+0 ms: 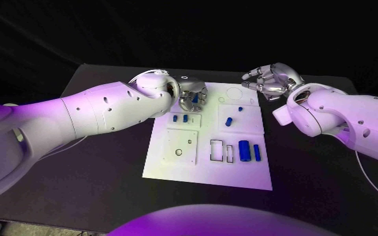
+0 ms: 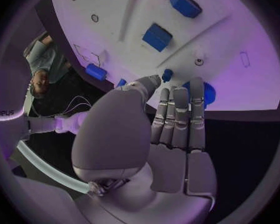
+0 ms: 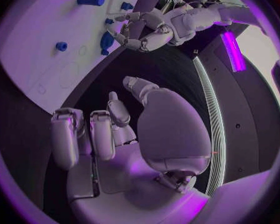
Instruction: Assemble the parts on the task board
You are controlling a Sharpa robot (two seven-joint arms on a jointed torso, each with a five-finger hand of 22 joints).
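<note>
Nearest the head camera lay the near edge of the white task board [image 1: 206, 177], a rectangular plate on the black table [image 1: 94, 165] with its long axis running away from the robot. Toward its near right, two blue cylindrical parts [image 1: 245, 151] lay side by side, long axes parallel to the board's long sides, just beside two empty rectangular slots [image 1: 217, 149]. Farther up, two small blue parts [image 1: 180, 119] sat on a raised panel on the left, and a single blue part [image 1: 229, 121] lay slightly tilted near the middle. The left hand [image 1: 190, 96] was over the board's far left corner; in the left wrist view its fingers [image 2: 177, 117] were straight and close together, fingertips against a round blue part [image 2: 205, 92] at the board's edge, though whether it was actually gripped cannot be told. The right hand [image 1: 272, 82] hovered off the board's far right corner above the table, fingers [image 3: 84, 134] curled inward on nothing.
</note>
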